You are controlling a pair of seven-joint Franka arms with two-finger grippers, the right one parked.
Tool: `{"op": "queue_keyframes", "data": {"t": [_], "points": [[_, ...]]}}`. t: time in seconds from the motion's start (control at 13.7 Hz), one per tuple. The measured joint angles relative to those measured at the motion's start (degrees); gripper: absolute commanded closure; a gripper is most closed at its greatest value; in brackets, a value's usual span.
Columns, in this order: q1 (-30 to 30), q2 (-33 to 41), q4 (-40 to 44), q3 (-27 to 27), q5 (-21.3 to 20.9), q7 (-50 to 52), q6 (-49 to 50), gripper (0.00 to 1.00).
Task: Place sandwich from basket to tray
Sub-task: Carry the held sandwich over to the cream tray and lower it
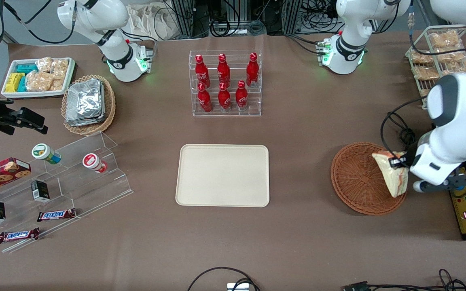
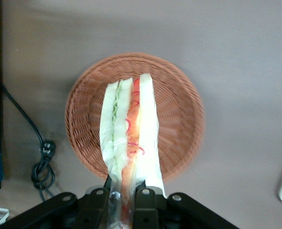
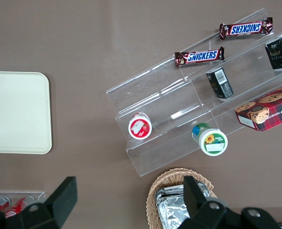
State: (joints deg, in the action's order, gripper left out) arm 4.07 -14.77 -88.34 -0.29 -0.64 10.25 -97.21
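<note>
In the front view, at the right edge of the frame, the left arm's gripper pinches the wrapped sandwich by one corner. The wedge hangs over the round brown wicker basket, at the rim toward the working arm's end of the table, and appears lifted clear of the weave. The cream tray lies bare at frame centre, well apart from the basket. The forearm slopes down from the upper right, with the wrist bent so the fingers point down at the sandwich.

To do the carry well, I judge the arm should rise a little more so the dangling tip clears the basket rim, then travel steadily toward the tray, since a corner hold on slick wrap could slip or swing.

In the left wrist view the gripper is pressed together on the sandwich, whose green and red-orange filling edge faces the camera; the basket sits directly below it, empty.

In the right wrist view a large part of the tray shows, at the left of the frame.
</note>
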Motion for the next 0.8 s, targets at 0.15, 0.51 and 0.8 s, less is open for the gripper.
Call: {"op": "queue_keyframes", "data": {"t": [0.15, 0.51, 0.8], "points": [[2.13, 0.24, 6.81, -0.29, 2.65, -1.56, 7.04, 1.0], [8.9, -0.44, 13.05, -7.74, 3.19, 4.18, 10.39, 1.0], [13.33, -5.54, 12.57, -15.98, -2.03, 18.05, 2.15, 1.0]]}}
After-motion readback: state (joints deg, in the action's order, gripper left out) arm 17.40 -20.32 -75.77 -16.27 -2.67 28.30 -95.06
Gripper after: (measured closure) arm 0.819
